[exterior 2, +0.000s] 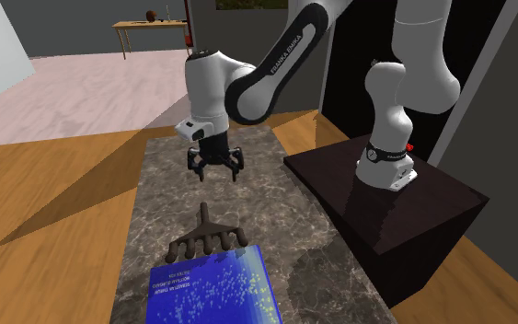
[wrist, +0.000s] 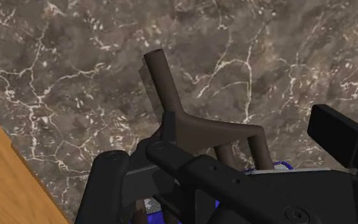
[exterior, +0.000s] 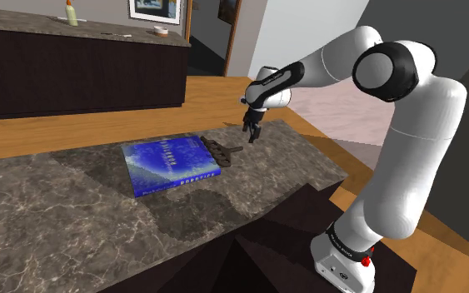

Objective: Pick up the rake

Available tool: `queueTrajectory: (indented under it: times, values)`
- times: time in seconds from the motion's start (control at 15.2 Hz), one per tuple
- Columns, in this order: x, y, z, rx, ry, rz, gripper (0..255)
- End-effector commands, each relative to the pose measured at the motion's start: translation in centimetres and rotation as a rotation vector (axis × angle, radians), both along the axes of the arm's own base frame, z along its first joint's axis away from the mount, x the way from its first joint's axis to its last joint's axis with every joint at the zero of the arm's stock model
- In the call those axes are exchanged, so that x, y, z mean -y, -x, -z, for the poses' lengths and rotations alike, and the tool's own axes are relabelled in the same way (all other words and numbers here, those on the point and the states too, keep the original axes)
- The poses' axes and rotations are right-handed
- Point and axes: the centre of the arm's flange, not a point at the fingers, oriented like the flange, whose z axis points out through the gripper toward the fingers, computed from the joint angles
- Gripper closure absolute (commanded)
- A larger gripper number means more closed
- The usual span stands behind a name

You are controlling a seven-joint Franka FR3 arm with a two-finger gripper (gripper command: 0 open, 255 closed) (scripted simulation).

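In the shoulder view, the end effector (exterior: pixel 251 127) is hanging above the marbled worktop (exterior: pixel 74 216), its fingers spread and gripping nothing. The dark brown rake (exterior: pixel 224 152) is lying flat on the worktop just beside it, with its head meeting the edge of a blue book (exterior: pixel 170 165). In the second exterior view, the end effector (exterior 2: pixel 214 166) is hovering open near the rake's handle end, clear of it. The rake (exterior 2: pixel 207 239) is resting with its tines reaching the book (exterior 2: pixel 215 290). In the wrist view, the rake (wrist: pixel 163 83) is lying on the stone, its handle pointing away from the black fingers. A wooden floor (wrist: pixel 6 178) is showing past the worktop's edge.
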Motion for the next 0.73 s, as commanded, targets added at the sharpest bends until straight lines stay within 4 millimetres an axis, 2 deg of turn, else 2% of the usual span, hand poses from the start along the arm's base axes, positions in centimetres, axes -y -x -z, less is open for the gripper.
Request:
queueTrajectory:
  times: [0.0,0.33,0.66]
  values:
    - [-0.5,-1.9,2.6,0.001,0.009,-0.076,0]
    - [-1.9,-5.8,7.8,0.004,0.032,-0.257,0]
    - [-1.9,-5.8,10.0,0.004,0.032,-0.259,0]
